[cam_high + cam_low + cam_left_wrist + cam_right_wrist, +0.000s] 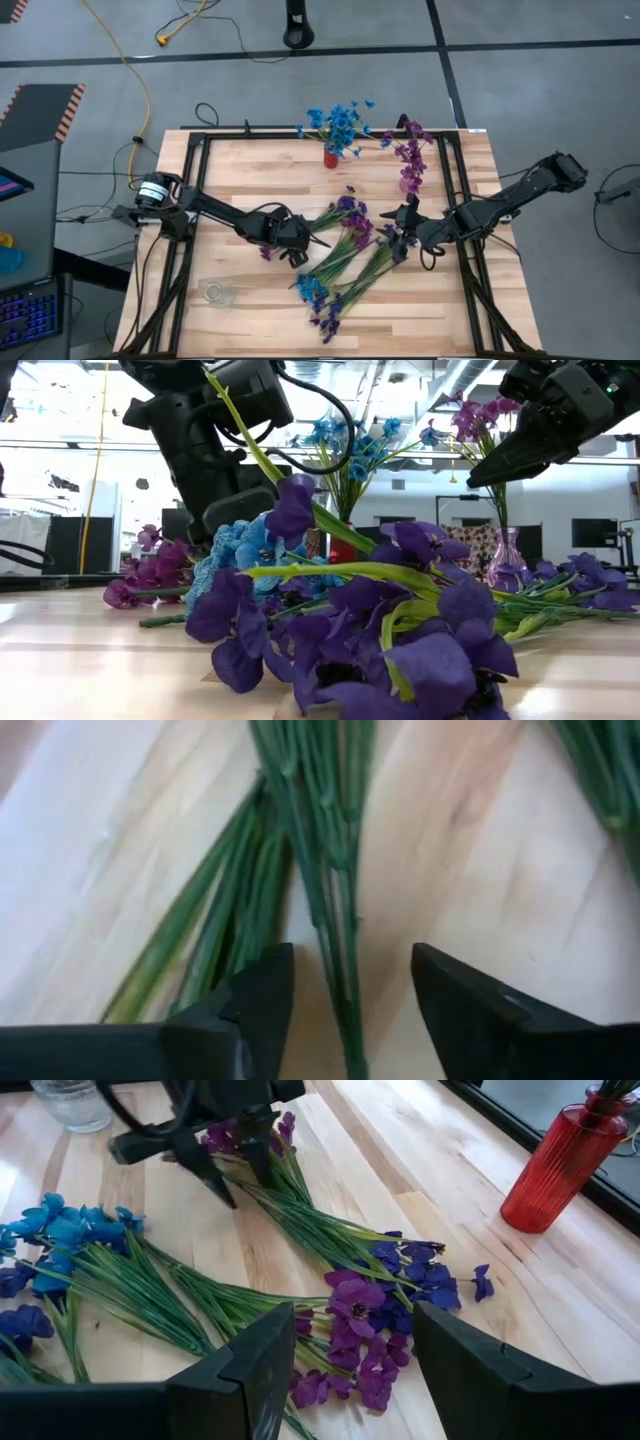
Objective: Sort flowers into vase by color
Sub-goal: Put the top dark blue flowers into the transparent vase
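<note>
While overhead hides it, wrist view shows left pincer (350, 995) open astride green stems (320, 840).

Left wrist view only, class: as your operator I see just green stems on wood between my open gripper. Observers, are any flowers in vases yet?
Observer: Yes, blue flowers stand in a red vase at the table's far edge.
Operator: Is that the only vase in use?
Observer: No, a purple vase beside it holds magenta flowers.
Operator: And where is the other arm?
Observer: The right gripper is open, over the violet blossoms of the loose flowers mid-table.
</note>
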